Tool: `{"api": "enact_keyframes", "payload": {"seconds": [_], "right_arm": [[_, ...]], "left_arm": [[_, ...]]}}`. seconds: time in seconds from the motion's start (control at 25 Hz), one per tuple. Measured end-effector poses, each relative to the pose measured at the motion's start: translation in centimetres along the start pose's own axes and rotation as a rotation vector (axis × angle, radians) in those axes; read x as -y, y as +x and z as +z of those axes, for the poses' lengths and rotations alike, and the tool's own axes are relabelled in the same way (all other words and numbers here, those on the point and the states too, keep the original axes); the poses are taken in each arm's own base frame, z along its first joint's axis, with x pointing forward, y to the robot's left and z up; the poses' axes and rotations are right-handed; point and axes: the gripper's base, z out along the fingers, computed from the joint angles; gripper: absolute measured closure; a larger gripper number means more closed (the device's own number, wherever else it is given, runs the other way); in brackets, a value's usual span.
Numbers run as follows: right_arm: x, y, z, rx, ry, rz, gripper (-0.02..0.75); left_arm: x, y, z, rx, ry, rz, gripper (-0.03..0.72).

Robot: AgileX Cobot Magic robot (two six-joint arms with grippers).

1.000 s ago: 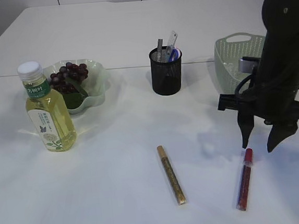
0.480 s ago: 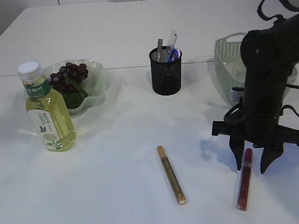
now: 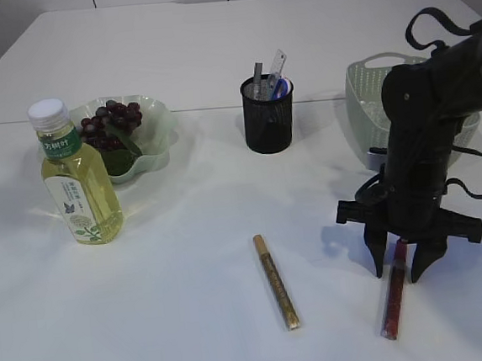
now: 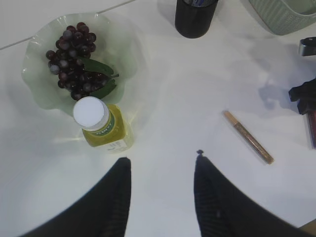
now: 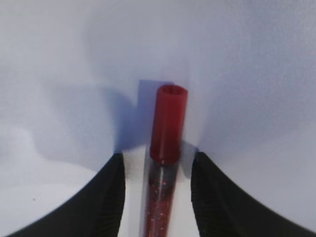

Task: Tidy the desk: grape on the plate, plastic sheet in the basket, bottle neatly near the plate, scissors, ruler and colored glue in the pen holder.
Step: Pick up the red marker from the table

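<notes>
While the right gripper (image 5: 157, 170) straddles it with jaws apart, the red glitter glue (image 5: 165, 163) lies flat, red-capped.

Matte black right arm (image 3: 419, 139), looping black cables; black ribbed tapering claw (image 3: 402, 259) fingers (image 5: 106, 197)

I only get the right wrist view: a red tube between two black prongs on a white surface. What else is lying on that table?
Observer: A second tube, the gold glitter glue stick, lies left of your red glitter glue stick, apart from it.
Visitor: Is there anywhere to put them?
Observer: A black mesh pen holder stands farther back, with a clear plastic ruler sticking out of it.
Visitor: And the other arm?
Observer: The left end effector hangs open above the table, holding nothing.
</notes>
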Motion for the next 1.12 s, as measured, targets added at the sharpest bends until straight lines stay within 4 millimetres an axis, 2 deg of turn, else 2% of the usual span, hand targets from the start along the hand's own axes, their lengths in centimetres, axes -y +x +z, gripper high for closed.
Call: {"api": "enact_keyframes", "payload": {"seconds": [0.28, 0.56, 1.0, 1.12], "right_arm": [[-0.01, -0.01, 0.0, 0.001, -0.001, 0.0, 0.375], [0.03, -0.1, 0.0, 0.011, 0.003, -0.006, 0.479], [0.04, -0.11, 0.0, 0.012, 0.005, -0.007, 0.494], [0.06, -0.12, 0.0, 0.013, 0.006, -0.008, 0.553]], "left_arm": [[0.0, 0.0, 0.0, 0.0, 0.0, 0.0, 0.379], [0.0, 0.0, 0.0, 0.0, 0.0, 0.0, 0.379], [-0.06, -0.01, 0.0, 0.001, -0.006, 0.002, 0.379], [-0.13, -0.01, 0.0, 0.001, -0.015, 0.005, 0.379]]}}
